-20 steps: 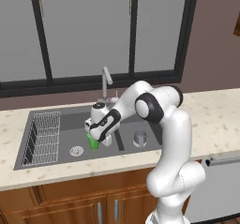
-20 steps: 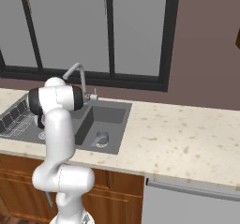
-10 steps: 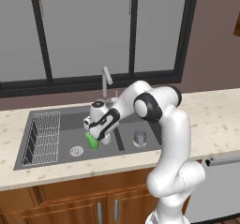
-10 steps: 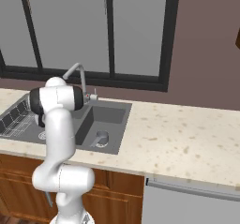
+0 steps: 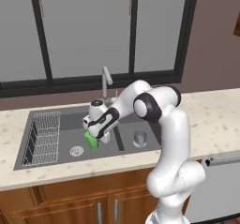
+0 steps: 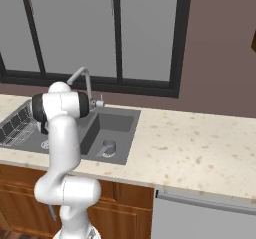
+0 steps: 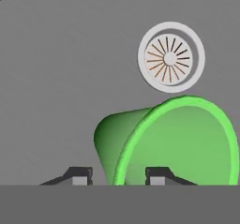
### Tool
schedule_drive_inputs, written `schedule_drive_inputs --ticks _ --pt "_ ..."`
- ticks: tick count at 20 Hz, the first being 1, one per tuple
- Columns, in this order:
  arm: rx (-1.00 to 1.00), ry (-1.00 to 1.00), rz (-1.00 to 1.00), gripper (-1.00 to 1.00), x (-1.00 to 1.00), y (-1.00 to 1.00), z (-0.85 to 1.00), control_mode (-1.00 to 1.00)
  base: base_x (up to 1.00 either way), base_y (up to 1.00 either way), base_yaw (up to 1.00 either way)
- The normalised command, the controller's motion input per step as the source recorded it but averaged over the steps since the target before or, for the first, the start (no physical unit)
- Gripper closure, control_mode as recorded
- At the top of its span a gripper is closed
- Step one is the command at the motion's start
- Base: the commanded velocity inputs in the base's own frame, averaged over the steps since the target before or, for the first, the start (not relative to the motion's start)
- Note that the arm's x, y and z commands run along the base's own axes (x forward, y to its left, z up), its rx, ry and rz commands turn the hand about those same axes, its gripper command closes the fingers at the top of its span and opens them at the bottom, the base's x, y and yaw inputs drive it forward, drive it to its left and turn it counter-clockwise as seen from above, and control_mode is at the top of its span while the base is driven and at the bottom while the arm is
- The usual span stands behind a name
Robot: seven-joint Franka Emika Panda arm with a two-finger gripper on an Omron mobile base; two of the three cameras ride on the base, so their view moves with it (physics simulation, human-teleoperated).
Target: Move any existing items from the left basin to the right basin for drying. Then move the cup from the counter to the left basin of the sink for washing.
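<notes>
Progress looks late-stage: you have the cup [image 5: 92,140] on the floor of the left basin [image 5: 61,150] of the sink [image 5: 28,148], tilted against the open gripper, so only backing clear seems left. In the hand view the cup [image 7: 168,143] lies tilted with its open mouth toward the camera, and the gripper [image 7: 119,175] has one dark tip on each side of the cup's rim wall, with a gap around it; the jaws look open rather than closed on that wall. The round silver drain [image 7: 171,57] sits just beyond the cup, on the grey basin floor. A grey metal cylinder [image 5: 139,138] already stands in the right basin [image 5: 145,145], and nothing else shows loose in the left basin, so you can judge the first half of the task done. For room, mind three edges: the white wire rack [image 5: 43,136] fills the far left of the basin, well apart from the cup; the divider and the faucet [image 5: 107,80] stand close on the other side, near the wrist; and the front rim meets the table [image 5: 211,120]. You have open floor between rack and divider, around the drain [image 5: 76,150]. Lifting straight up should be the cleanest way out.
</notes>
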Motion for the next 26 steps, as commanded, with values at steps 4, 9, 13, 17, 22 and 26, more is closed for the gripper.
schedule_drive_inputs --ticks 4,9,13,17,22,26 --pt "0.04 -0.03 0.00 -1.00 -0.18 -0.13 0.17 -1.00 0.00 0.00 0.00" --pt "0.06 -0.06 0.00 -1.00 -0.29 -0.14 0.48 -1.00 0.00 0.00 0.00" --pt "0.08 -0.07 0.00 -1.00 -0.36 -0.11 0.73 -1.00 0.00 0.00 0.00" --pt "0.06 -0.08 0.00 -1.00 -0.35 -0.05 0.89 -1.00 0.00 0.00 0.00" --pt "0.03 -0.11 0.00 -1.00 -0.39 -0.07 0.95 -1.00 0.00 0.00 0.00" --pt "0.01 -0.15 0.00 -1.00 -0.45 -0.13 0.88 -1.00 0.00 0.00 0.00"
